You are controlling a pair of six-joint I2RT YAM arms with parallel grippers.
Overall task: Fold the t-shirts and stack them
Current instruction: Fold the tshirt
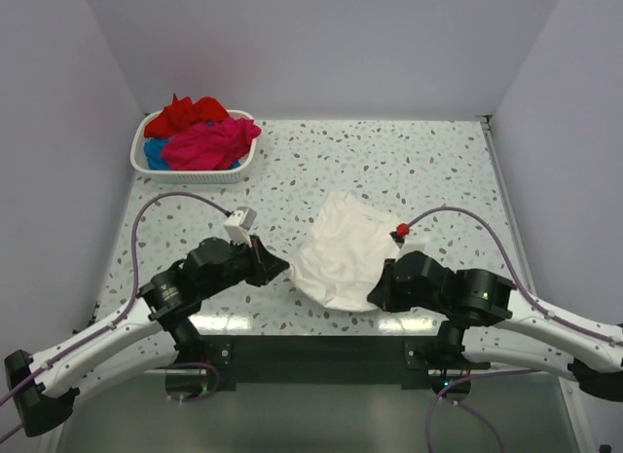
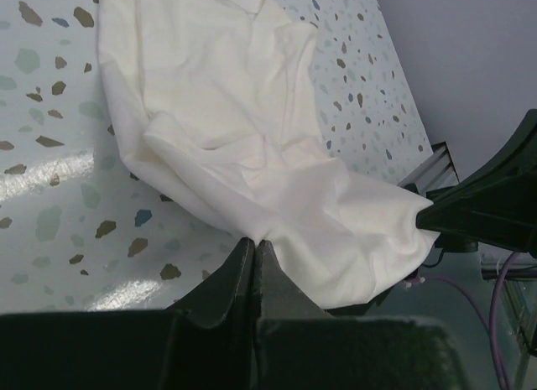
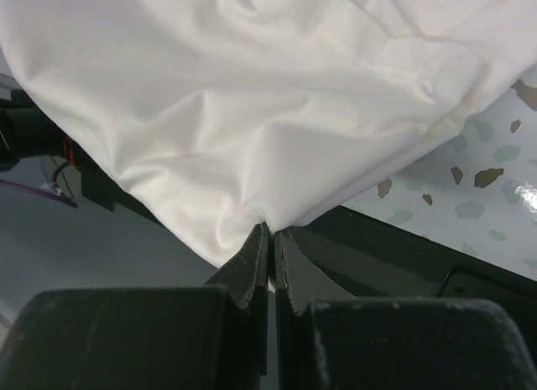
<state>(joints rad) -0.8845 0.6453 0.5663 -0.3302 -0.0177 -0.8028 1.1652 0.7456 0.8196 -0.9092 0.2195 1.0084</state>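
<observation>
A white t-shirt (image 1: 341,248) lies crumpled near the table's front middle, no print showing. My left gripper (image 1: 282,267) is shut on its left edge; in the left wrist view the cloth (image 2: 243,147) fans out from the pinched tips (image 2: 254,241). My right gripper (image 1: 378,295) is shut on the shirt's near right edge, and the right wrist view has the fabric (image 3: 268,96) gathered into the closed tips (image 3: 270,229). Red (image 1: 187,115), magenta-pink (image 1: 212,143) and blue (image 1: 155,153) t-shirts are piled in the basket at the far left.
A white slatted basket (image 1: 185,169) stands at the table's far left corner. The speckled tabletop (image 1: 409,170) stretches behind and to the right of the white shirt. White walls enclose the table on three sides. Purple cables loop off both arms.
</observation>
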